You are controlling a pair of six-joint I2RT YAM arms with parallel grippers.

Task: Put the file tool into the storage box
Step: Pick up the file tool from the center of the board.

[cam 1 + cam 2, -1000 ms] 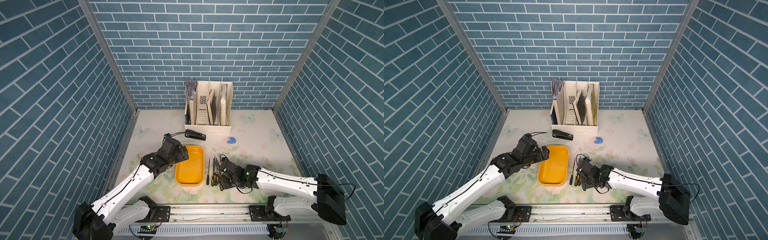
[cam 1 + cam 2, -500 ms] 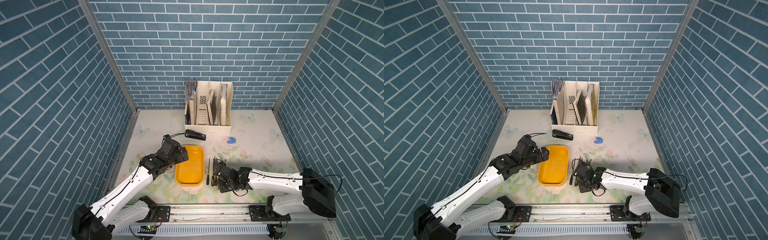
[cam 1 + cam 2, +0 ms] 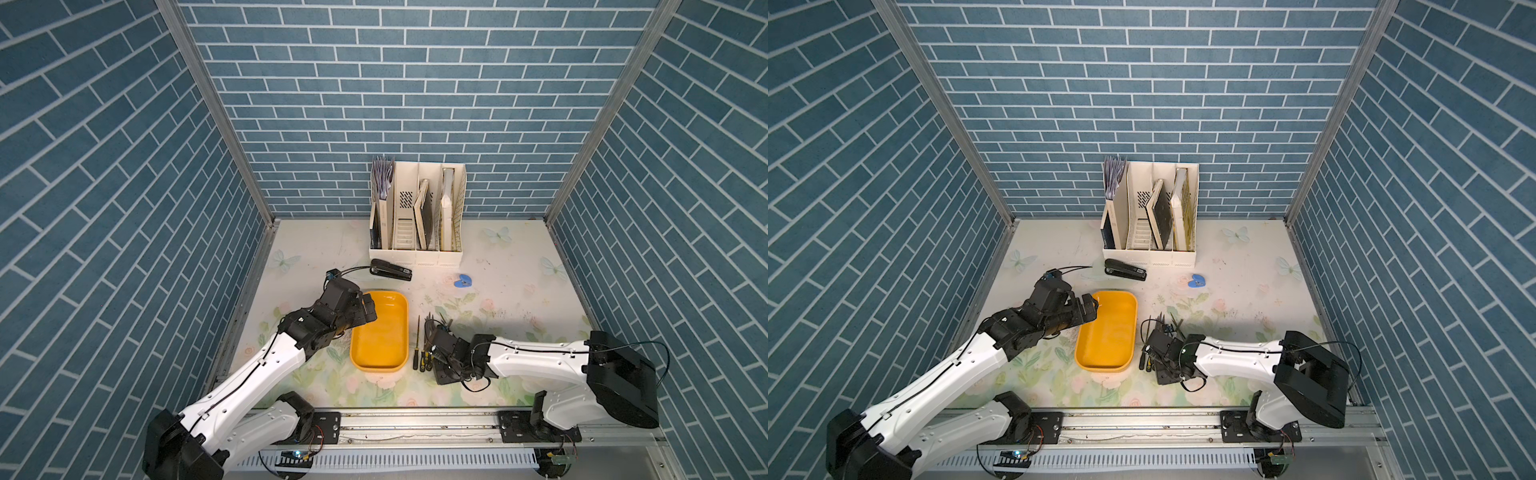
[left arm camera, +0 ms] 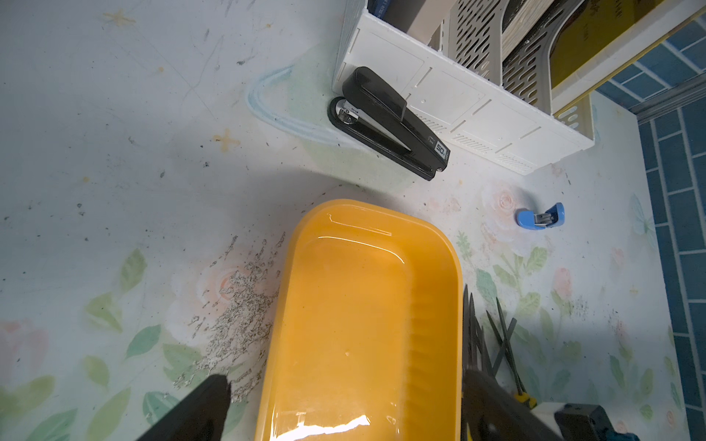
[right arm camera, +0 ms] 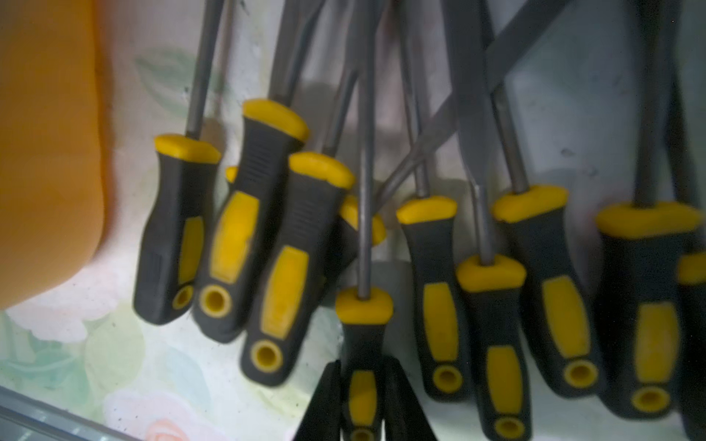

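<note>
The storage box [image 3: 380, 336] sits empty, my left gripper [image 4: 347, 382] spread wide over its left rim. Just right, among the loose files [image 3: 424, 345], my right gripper [image 5: 362, 397] clamps one file tool [image 5: 365, 309] by the handle. Lifting and placing remain.

The only readable mark is the letters "SDI", on a small label at one end of the black stapler [image 4: 386, 118], seen in the left wrist view. In both top views that stapler lies at 12 o'clock of the storage box [image 3: 378, 332], labelled end toward 3 o'clock. The finer print beside it is illegible.
</note>
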